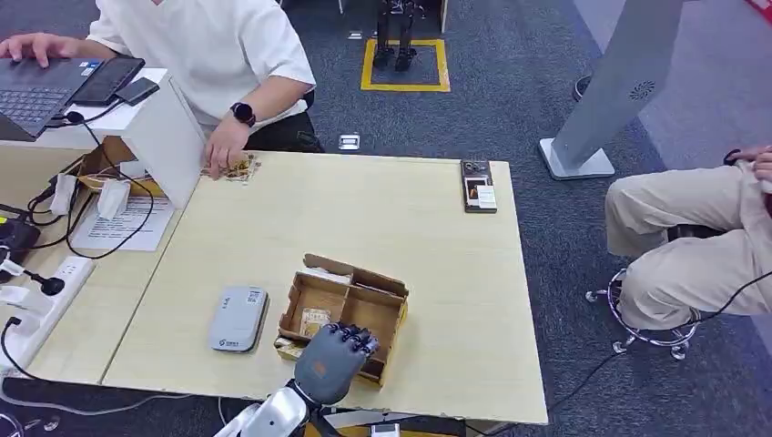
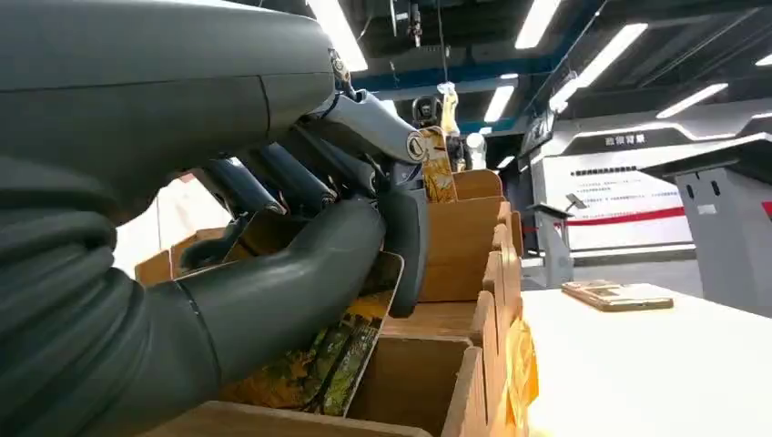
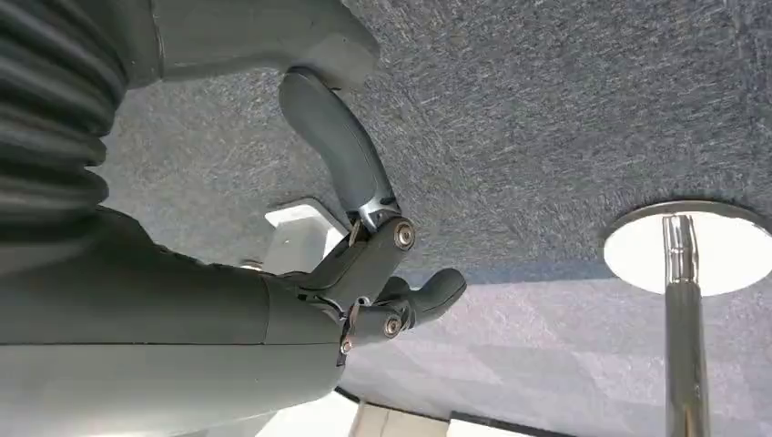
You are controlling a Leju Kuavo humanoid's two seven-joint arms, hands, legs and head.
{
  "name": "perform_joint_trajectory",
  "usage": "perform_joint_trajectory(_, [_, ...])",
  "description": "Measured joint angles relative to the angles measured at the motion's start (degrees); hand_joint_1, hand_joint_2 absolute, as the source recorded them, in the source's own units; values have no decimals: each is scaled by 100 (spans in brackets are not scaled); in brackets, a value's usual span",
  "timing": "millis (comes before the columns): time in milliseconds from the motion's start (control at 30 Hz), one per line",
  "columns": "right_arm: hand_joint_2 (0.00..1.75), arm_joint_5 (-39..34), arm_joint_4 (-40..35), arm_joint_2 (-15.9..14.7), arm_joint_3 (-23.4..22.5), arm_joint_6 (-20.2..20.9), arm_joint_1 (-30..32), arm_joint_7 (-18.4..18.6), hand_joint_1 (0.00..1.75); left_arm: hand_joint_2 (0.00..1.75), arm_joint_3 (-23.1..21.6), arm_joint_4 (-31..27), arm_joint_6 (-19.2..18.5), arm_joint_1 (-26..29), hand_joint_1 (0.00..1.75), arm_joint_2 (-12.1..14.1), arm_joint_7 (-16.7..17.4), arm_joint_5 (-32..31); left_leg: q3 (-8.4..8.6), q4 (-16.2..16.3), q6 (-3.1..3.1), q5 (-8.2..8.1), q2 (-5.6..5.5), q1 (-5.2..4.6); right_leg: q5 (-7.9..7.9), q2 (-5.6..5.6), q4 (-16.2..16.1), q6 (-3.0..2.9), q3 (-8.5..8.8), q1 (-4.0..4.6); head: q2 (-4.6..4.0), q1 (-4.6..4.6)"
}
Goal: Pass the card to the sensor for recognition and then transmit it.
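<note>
Left hand (image 1: 334,358) was down in the cardboard box (image 1: 387,296), thumb and fingers closed on the card (image 2: 341,350). Right hand (image 3: 382,273) hung empty, fingers curled. Card looked thin, light, slick; likely best pinched on its faces near an edge. Sensor (image 1: 238,318) lay beside the box.

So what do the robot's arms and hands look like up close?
The left hand has a smooth dark grey back and darker fingers with shiny tips, on a silver arm. Close up, each wrist wears a grey ribbed cover like an accordion. The thumb is thick and grey. On the right hand, silver round pins show where the fingers bend.
</note>
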Motion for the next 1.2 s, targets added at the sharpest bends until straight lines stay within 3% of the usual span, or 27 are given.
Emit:
perform_joint_trajectory(333, [175,-4,0,0,0,2,-1,-4,0,175,0,0,55,9,175,-2,-101,2,-1,0,0,0,0,0,0,0,0,0,0,0,0,0])
perform_joint_trajectory(467, [175,17,0,0,0,0,0,-4,0,175,0,-4,327,48,175,-9,-133,11,-1,0,0,0,0,0,0,0,0,0,0,0,2,2])
perform_joint_trajectory(667, [175,55,2,0,0,0,0,-11,0,175,39,-416,422,211,175,-28,-460,265,-1,0,0,0,0,0,0,0,0,0,0,0,2,0])
perform_joint_trajectory(733, [175,55,7,0,0,2,1,-24,0,175,204,-923,435,366,175,-125,-976,567,-3,0,0,0,-1,0,0,-1,0,0,0,0,2,0])
perform_joint_trajectory(767, [175,55,9,0,0,0,-1,-24,0,175,333,-1111,441,460,175,-221,-1421,757,-4,0,0,0,-1,-1,0,-1,0,0,0,-1,0,2])
perform_joint_trajectory(833, [175,46,7,0,0,2,2,-24,0,175,940,-1431,452,680,175,-639,-2767,1338,-5,0,1,-1,0,-3,0,-1,0,0,0,-2,0,2])
perform_joint_trajectory(900, [175,35,7,2,0,2,1,-22,0,175,1559,-1607,461,834,175,-1037,-3616,1878,-3,1,4,-3,1,-3,0,1,-1,1,0,-2,0,2])
perform_joint_trajectory(967, [175,13,7,15,0,2,6,-20,0,175,2067,-1798,463,941,175,-1279,-3768,2224,-1,1,4,-3,1,-3,0,1,-1,1,0,-2,0,6])
perform_joint_trajectory(1200, [175,2,-2,48,0,0,4,-4,0,175,2734,-2070,474,1122,175,-1388,-3816,2345,1,-1,-3,2,0,2,0,-3,1,0,0,2,2,0])
